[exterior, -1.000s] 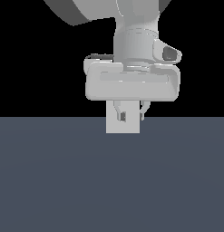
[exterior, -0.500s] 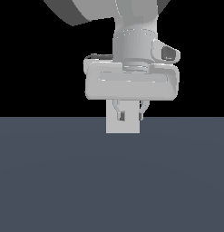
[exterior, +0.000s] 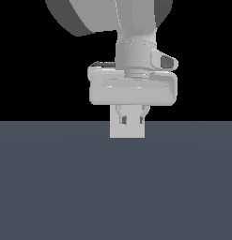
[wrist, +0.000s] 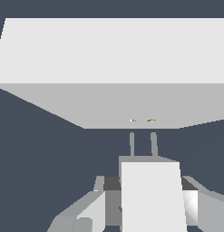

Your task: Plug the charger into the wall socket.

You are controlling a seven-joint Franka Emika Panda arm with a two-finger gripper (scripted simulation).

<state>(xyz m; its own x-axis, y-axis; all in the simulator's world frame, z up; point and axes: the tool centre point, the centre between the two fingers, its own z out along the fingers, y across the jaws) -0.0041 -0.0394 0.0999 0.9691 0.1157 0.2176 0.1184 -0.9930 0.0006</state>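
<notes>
The wall socket (wrist: 111, 59) is a large flat light-grey plate with two tiny orange-brown holes (wrist: 141, 120) low on its face. The charger (wrist: 152, 195), a small light-grey block, points its two thin prongs (wrist: 153, 144) at those holes. The prong tips stop a short gap from the plate, lined up with the holes. My gripper (wrist: 149, 206) is shut on the charger, one finger on each side. In the exterior view the gripper (exterior: 132, 121) hangs in front of the socket plate (exterior: 127, 132). There the charger cannot be told apart from the plate.
A dark blue-grey floor (exterior: 115, 187) spreads below the gripper and the plate. The white hand (exterior: 132, 89) and the arm's thick link (exterior: 108, 14) fill the upper part of the exterior view against black.
The hand has moved a little and sits slightly lower. Its fingers stand at about the same angle to the plate as before. The plate has not moved.
</notes>
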